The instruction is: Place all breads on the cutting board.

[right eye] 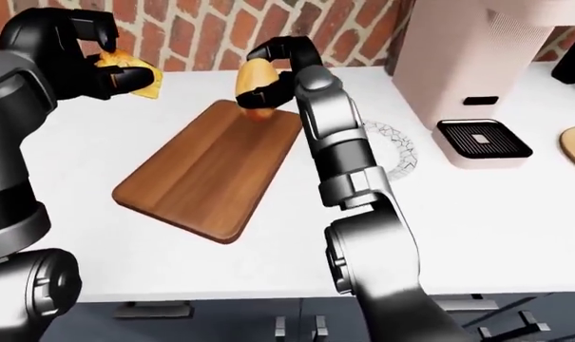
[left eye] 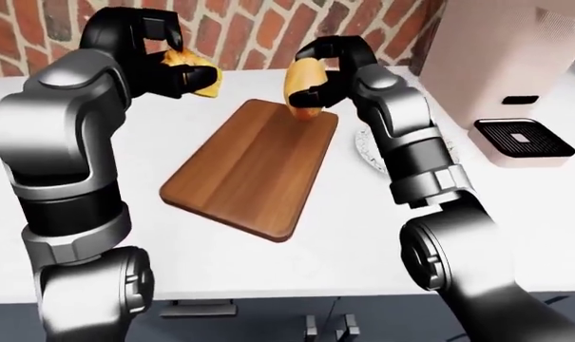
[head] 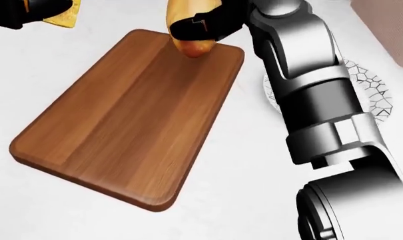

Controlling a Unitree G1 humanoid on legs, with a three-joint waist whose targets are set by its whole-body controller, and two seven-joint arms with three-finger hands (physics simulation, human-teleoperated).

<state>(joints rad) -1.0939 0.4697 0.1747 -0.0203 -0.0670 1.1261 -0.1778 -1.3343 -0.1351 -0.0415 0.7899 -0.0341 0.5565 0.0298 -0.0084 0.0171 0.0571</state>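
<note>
A long wooden cutting board (left eye: 251,164) lies slanted on the white counter with nothing on it. My right hand (left eye: 317,77) is shut on an oval golden bread roll (left eye: 302,82) held just above the board's top right corner. Up at the left, my left hand (left eye: 163,63) is shut on a flat yellow bread slice (left eye: 203,77), above the counter beside the board's upper left edge. In the head view the roll (head: 188,30) hangs over the board's top end, and only a corner of the slice (head: 62,17) shows.
A white plate with a black crackle rim (head: 374,92) sits right of the board, mostly hidden by my right arm. A pale pink appliance with a black drip grille (right eye: 482,139) stands at the right. A brick wall (left eye: 259,28) runs behind the counter.
</note>
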